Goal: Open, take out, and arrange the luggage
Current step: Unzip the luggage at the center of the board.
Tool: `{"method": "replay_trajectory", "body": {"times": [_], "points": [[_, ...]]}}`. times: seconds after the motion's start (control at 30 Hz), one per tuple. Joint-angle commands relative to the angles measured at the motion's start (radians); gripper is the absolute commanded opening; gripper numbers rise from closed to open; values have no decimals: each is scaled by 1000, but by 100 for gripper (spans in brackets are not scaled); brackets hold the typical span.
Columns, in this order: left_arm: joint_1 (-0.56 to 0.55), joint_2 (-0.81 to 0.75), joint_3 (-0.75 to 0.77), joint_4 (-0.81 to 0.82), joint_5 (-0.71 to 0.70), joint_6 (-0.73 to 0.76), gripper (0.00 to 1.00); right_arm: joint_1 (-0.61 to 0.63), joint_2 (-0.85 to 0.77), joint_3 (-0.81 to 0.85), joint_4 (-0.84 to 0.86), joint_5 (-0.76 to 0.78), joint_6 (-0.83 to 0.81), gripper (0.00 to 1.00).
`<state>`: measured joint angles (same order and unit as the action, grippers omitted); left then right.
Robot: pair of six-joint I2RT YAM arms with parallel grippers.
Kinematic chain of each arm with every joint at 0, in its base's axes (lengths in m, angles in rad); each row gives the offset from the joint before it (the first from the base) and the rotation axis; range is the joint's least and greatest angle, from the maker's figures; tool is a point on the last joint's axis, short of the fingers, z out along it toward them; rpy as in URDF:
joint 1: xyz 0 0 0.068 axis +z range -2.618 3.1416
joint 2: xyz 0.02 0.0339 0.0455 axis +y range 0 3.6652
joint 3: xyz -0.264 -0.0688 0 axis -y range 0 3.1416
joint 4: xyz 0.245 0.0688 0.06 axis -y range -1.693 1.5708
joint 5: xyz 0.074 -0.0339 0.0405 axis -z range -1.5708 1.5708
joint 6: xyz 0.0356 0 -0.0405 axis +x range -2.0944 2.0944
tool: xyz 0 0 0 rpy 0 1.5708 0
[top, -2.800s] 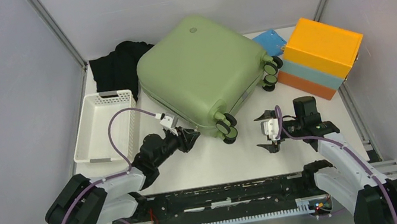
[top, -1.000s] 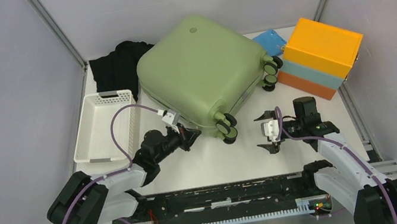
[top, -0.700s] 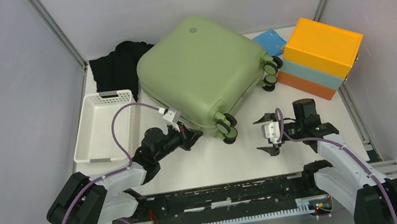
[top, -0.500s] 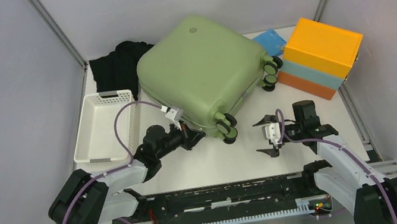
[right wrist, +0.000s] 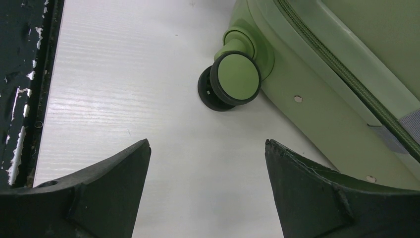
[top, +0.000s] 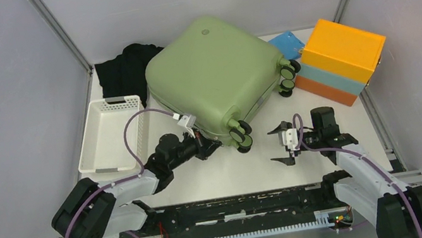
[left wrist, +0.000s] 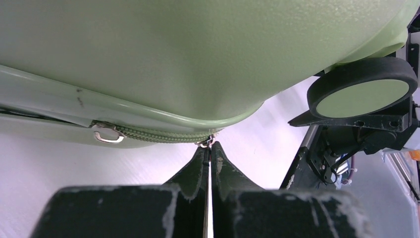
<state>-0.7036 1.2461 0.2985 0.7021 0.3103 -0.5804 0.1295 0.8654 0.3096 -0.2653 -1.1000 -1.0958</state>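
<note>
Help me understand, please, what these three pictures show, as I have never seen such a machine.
These are two robot arms bolted at the near edge of a white table, each ending in two-finger jaws. The wide picture comes from a fixed camera above and behind them. The other two come from a camera on each wrist, looking past that arm's own jaws. On the table lie a closed sage-green suitcase, a white perforated basket, a black cloth, an orange and light-blue box and a flat blue item. The left arm reaches the suitcase's near edge, and its jaws are shut, apparently pinching a small metal zipper pull. The right arm holds nothing: its jaws stand open near a suitcase wheel.
</note>
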Motion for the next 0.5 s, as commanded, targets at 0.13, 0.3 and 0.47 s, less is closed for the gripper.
{"method": "replay_trajectory", "body": {"times": [0.13,0.3,0.47], "points": [[-94,-12,32,70,-49,-69,2,19,3,-13,80,-23,50,91],[-131,-5,43,57,-102,-72,2,31,3,-19,95,-15,63,91],[-173,0,60,31,-174,-70,2,51,6,-26,121,-4,85,90]]}}
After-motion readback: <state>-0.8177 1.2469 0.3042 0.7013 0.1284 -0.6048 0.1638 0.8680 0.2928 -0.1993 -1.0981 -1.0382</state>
